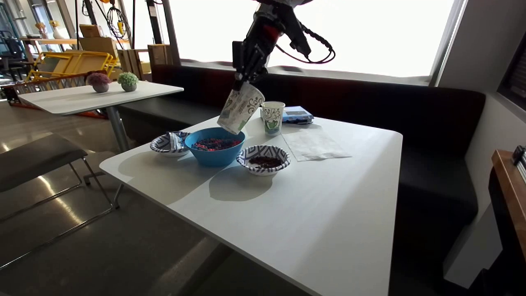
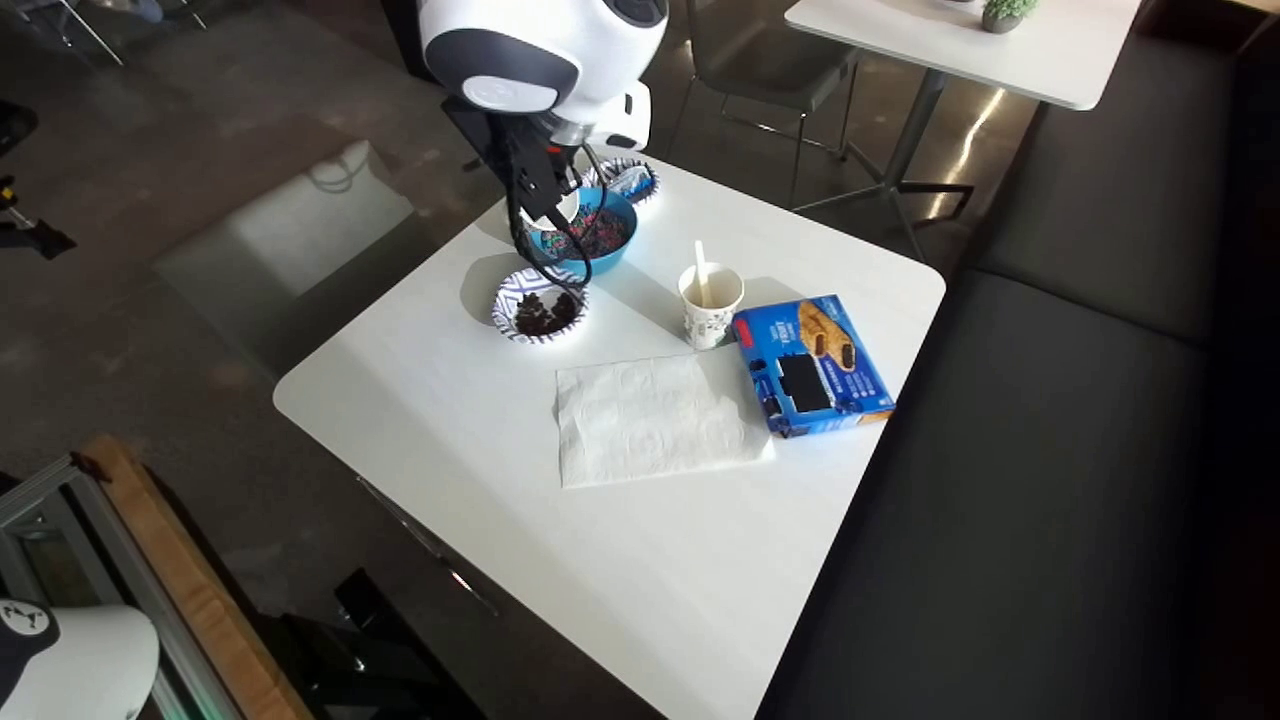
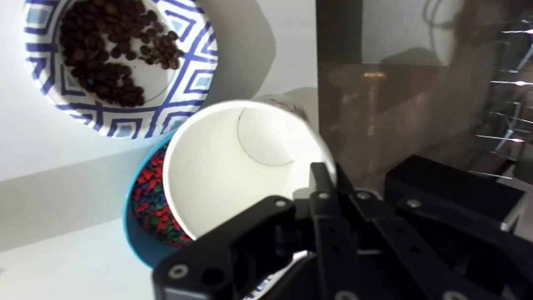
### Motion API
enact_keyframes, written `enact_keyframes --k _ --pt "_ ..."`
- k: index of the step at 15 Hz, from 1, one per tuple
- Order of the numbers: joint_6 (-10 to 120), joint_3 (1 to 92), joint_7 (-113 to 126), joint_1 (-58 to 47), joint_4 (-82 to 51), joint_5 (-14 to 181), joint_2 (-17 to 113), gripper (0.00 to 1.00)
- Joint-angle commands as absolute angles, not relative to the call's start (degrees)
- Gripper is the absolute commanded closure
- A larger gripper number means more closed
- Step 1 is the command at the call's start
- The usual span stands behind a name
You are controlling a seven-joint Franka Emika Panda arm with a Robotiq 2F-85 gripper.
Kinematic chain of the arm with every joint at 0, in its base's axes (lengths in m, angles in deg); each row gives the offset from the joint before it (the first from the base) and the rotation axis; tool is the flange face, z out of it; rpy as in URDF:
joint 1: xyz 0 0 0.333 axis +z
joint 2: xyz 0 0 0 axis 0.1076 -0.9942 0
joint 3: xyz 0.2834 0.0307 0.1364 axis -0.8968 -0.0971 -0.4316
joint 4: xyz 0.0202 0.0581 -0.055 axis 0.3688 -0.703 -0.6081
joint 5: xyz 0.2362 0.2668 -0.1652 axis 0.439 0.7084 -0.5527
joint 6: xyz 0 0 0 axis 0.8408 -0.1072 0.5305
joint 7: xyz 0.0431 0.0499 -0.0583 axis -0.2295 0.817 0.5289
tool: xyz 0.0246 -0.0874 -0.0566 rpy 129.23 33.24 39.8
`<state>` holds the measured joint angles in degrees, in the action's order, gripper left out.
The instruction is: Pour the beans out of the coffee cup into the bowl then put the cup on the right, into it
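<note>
My gripper (image 3: pixel 329 173) is shut on the wall of a paper cup (image 3: pixel 225 171) near its rim, one finger inside. The cup (image 1: pixel 239 110) is tilted beside and above the blue bowl (image 1: pixel 215 157), rim up toward the gripper. Its visible inside is bare white. The blue bowl (image 3: pixel 140 250) holds red, green and blue bits. Dark beans (image 3: pixel 108 54) lie in a patterned paper bowl (image 1: pixel 263 171) close by. A second paper cup (image 1: pixel 273 119) stands upright; a pale stick (image 2: pixel 702 270) pokes out of it. The arm partly hides the held cup in an exterior view (image 2: pixel 563 210).
Another patterned bowl (image 1: pixel 158 144) with a packet (image 1: pixel 176 142) stands beyond the blue bowl. A paper towel (image 2: pixel 655 420) lies flat near the standing cup. A blue box (image 2: pixel 815 365) lies near the table edge by the dark bench (image 2: pixel 1040 480).
</note>
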<state>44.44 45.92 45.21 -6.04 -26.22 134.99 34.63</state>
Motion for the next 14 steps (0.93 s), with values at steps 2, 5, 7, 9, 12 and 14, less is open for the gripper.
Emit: enact_keyframes --k 2,5,7,9,12,14 --pt "48.63 41.81 40.27 -7.8 -25.36 127.45 33.61 0.96" --pt "49.05 41.65 39.09 -7.55 -24.35 125.53 32.75 0.96" --pt "49.05 41.76 39.08 -7.69 -24.15 125.43 32.69 0.99" --pt "50.77 44.47 34.23 -4.95 -23.62 114.08 33.36 0.99" --pt "50.06 44.75 28.5 -4.59 -22.01 100.61 32.97 0.99" --pt "49.07 45.29 25.51 -3.8 -20.38 92.48 32.41 0.99"
